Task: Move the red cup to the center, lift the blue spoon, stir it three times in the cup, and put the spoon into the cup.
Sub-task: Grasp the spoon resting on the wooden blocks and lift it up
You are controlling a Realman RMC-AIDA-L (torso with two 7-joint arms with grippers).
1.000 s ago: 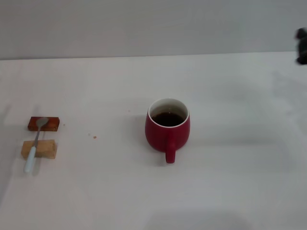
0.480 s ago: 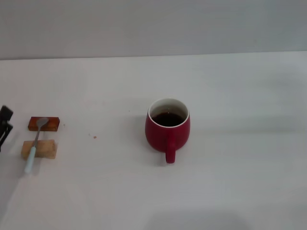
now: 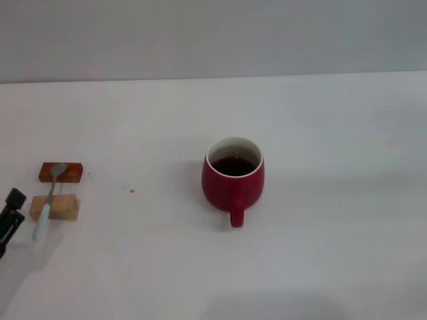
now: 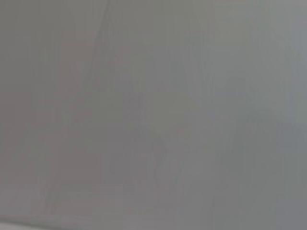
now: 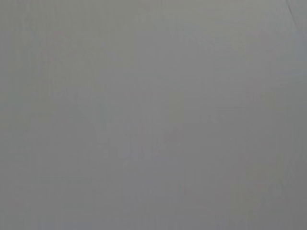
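Observation:
The red cup (image 3: 233, 181) stands upright near the middle of the white table, its handle toward me and dark liquid inside. The blue spoon (image 3: 47, 203) lies at the far left across two small blocks, its grey bowl on the dark brown block (image 3: 61, 172) and its pale blue handle over the tan block (image 3: 55, 207). My left gripper (image 3: 8, 220) shows at the left edge, just left of the spoon's handle and apart from it. My right gripper is out of view. Both wrist views show only plain grey.
A tiny reddish crumb (image 3: 131, 191) lies on the table (image 3: 333, 200) between the blocks and the cup. A grey wall runs along the table's far edge.
My left gripper has come into view at the left edge and moved down and nearer, beside the spoon's handle. The right gripper has left the upper right corner. Cup and spoon have not moved.

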